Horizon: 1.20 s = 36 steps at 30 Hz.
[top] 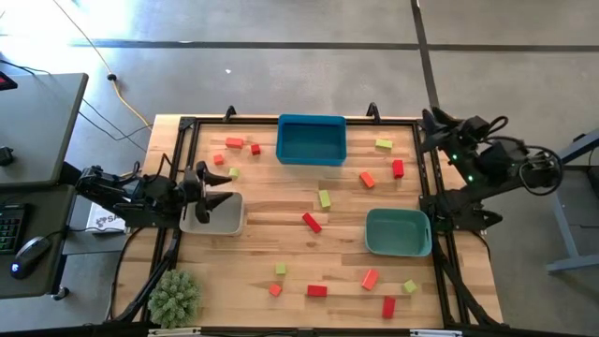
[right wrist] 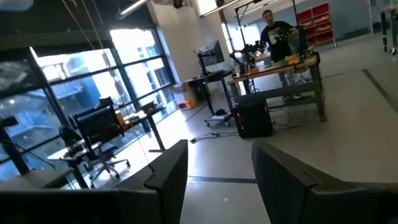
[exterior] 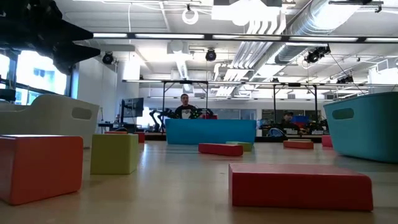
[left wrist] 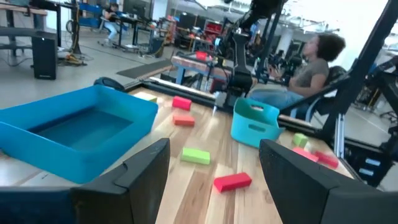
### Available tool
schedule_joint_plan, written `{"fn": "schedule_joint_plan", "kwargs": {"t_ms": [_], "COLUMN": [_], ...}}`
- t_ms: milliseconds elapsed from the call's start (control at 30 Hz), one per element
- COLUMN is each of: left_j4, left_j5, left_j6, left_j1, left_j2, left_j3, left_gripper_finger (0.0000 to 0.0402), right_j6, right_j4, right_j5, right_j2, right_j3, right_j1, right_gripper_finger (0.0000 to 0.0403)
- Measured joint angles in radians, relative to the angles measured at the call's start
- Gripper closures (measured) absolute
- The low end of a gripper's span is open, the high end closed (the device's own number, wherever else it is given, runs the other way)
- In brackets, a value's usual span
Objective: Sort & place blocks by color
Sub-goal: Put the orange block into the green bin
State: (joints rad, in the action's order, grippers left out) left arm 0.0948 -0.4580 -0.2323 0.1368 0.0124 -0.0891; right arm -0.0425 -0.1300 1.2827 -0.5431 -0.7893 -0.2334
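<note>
Red, orange-red and yellow-green blocks lie scattered flat on the wooden table, among them a red one (top: pixel 311 222) and a yellow-green one (top: pixel 324 198) near the middle, and several along the near edge (top: pixel 317 290). My left gripper (top: pixel 225 190) (left wrist: pixel 214 174) hovers open over the beige tray (top: pixel 213 220) at the table's left side, pointing toward the right, and holds nothing. My right gripper (top: pixel 430 120) (right wrist: pixel 217 168) is open and empty at the far right corner, facing away from the table into the room.
A blue tray (top: pixel 312 140) sits at the far edge and a teal tray (top: pixel 398 232) at the right. A fuzzy green plant ball (top: pixel 174 295) stands at the near left corner. Black frame rails border the table. People sit in the room beyond (left wrist: pixel 311 62).
</note>
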Motion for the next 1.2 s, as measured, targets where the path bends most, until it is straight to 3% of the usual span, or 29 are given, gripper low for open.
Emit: {"fn": "schedule_joint_plan", "kwargs": {"t_ms": [267, 500, 800, 1033, 1200], "left_j4": [-0.019, -0.019, -0.067, -0.082, -0.095], "left_j5": [0.000, 0.000, 0.001, 0.000, 0.000], "left_j6": [0.000, 0.000, 0.000, 0.000, 0.000], "left_j1": [0.000, 0.000, 0.000, 0.000, 0.000], "left_j2": [0.000, 0.000, 0.000, 0.000, 0.000], "left_j3": [0.000, 0.000, 0.000, 0.000, 0.000], "left_gripper_finger": [0.0163, 0.0163, 0.0163, 0.0163, 0.0163], "right_j6": [0.001, 0.001, 0.062, -0.025, -0.068], "right_j4": [0.194, 0.317, 0.338, 0.275, 0.268], "right_j5": [-0.043, -0.238, -0.442, -0.530, -0.579], "right_j2": [-0.136, -0.205, -0.239, -0.287, -0.309], "right_j3": [-0.146, -0.213, -0.218, -0.218, -0.218], "right_j1": [0.000, 0.000, 0.011, 0.101, 0.245], "right_gripper_finger": [0.0237, 0.0237, 0.0237, 0.0237, 0.0237]}}
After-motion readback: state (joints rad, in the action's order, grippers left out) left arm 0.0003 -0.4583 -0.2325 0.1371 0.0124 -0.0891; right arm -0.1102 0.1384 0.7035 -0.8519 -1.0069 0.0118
